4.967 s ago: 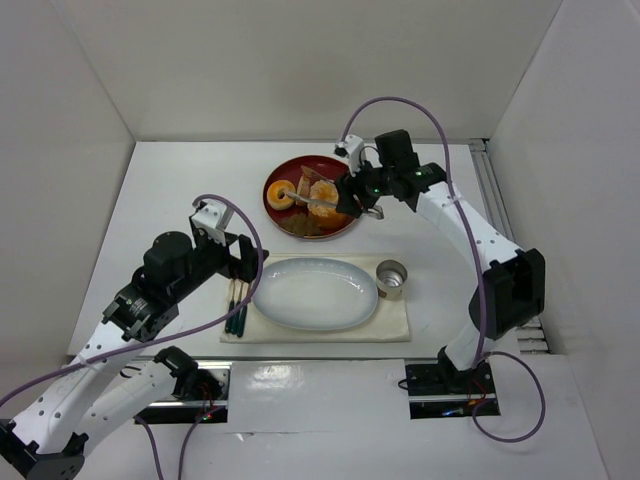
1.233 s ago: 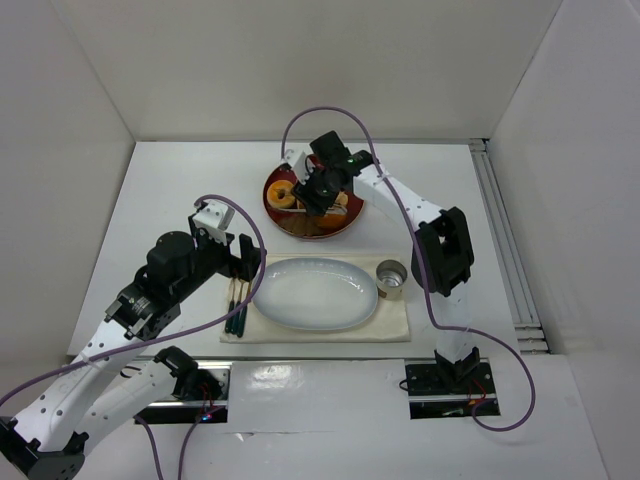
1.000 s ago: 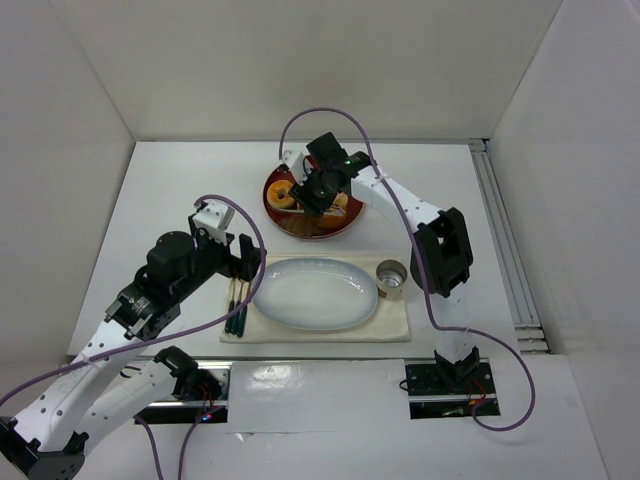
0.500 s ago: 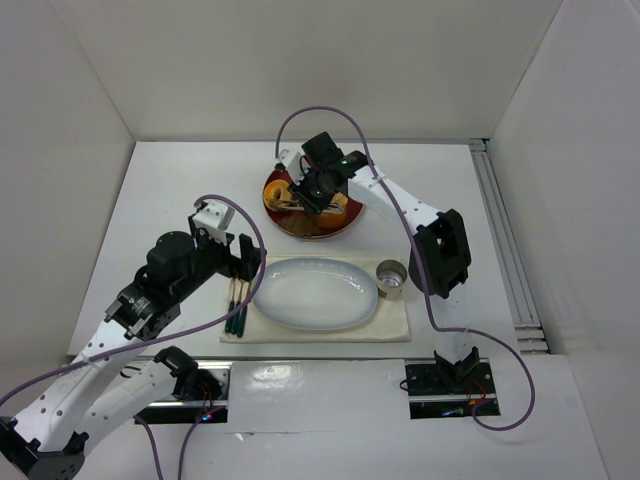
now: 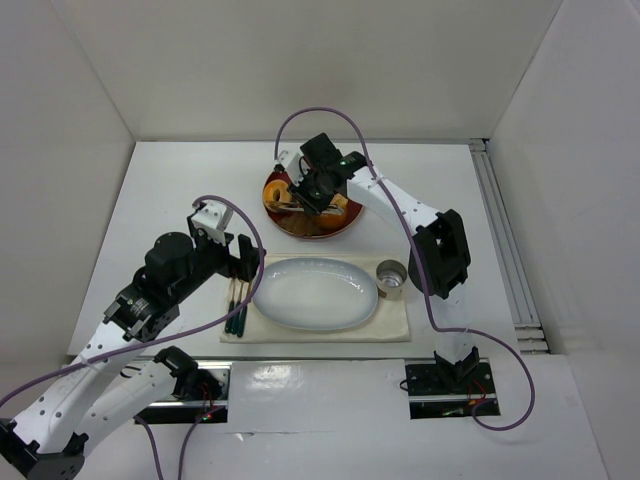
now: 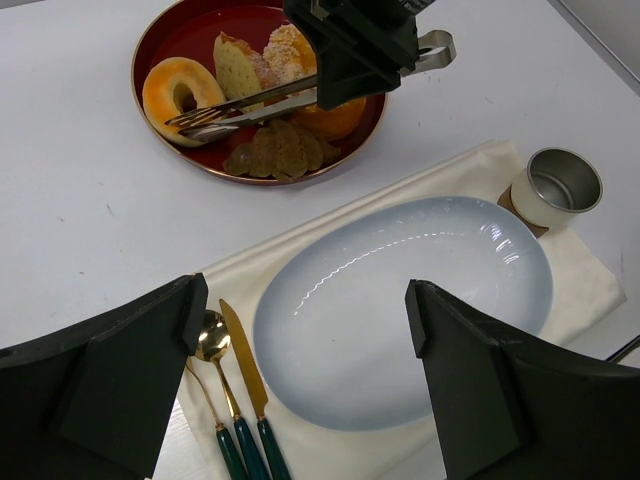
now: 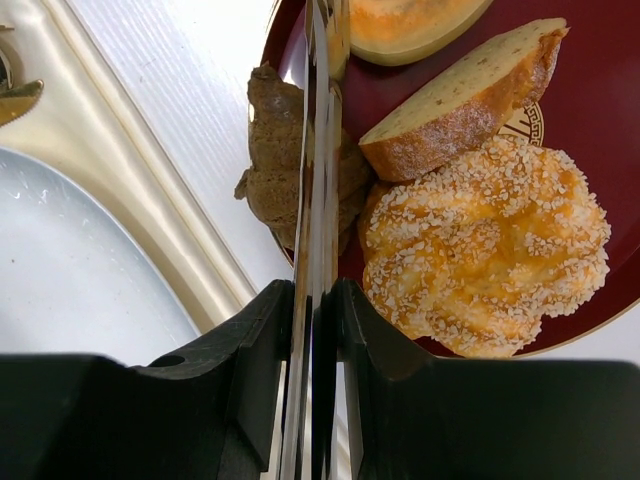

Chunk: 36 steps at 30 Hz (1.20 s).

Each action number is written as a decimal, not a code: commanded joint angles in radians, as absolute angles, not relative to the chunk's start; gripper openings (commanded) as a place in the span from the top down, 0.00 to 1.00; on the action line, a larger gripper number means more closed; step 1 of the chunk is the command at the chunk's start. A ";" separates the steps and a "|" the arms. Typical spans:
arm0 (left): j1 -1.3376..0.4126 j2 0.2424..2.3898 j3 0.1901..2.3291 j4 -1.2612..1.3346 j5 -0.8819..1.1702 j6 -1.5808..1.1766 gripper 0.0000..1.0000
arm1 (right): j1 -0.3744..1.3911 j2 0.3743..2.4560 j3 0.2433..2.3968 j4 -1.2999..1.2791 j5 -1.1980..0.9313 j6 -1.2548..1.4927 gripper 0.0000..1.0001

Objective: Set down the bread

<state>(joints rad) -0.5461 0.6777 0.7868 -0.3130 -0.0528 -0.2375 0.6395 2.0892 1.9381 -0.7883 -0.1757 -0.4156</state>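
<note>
The bread [image 6: 178,85], a golden ring with a pale rim, lies at the left of the red plate [image 6: 150,55]; its edge also shows in the right wrist view [image 7: 410,28]. My right gripper [image 7: 318,300] [image 5: 318,188] is shut on metal tongs [image 6: 250,108], squeezing their arms together. The tong tips reach the bread's lower right edge; whether they pinch it I cannot tell. My left gripper [image 6: 300,330] [image 5: 245,262] hangs open above the white oval plate [image 6: 480,250], holding nothing.
The red plate also holds a bread slice [image 7: 460,95], a sesame bun [image 7: 490,250], brown pieces [image 6: 275,155] and an orange mound [image 6: 335,118]. A metal cup [image 6: 560,185] stands right of the oval plate on a cream cloth [image 6: 590,290]. A gold spoon [image 6: 210,345] and knife [image 6: 245,365] lie on its left.
My right arm swung left over the red plate with the tongs. In the last second its jaws squeezed the tongs shut by the bread. The left arm stayed still.
</note>
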 commanded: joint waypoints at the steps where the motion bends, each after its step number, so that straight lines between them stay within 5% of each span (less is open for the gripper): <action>1: -0.549 0.664 0.787 -0.264 -0.061 -0.225 0.00 | 0.650 2.046 1.938 -0.749 -0.175 -0.407 0.94; 22: -0.549 0.673 0.787 -0.264 -0.080 -0.225 0.00 | 0.650 1.908 1.878 -0.661 -0.127 -0.416 0.97; 36: -0.549 0.673 0.787 -0.255 -0.107 -0.225 0.00 | 0.621 1.608 1.657 -0.713 -0.429 -0.448 0.97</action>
<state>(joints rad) -0.5461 0.6785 0.7868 -0.3130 -0.0822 -0.2375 0.6353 1.7138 1.6886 -0.7254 -0.3149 -0.4213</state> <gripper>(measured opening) 1.000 0.335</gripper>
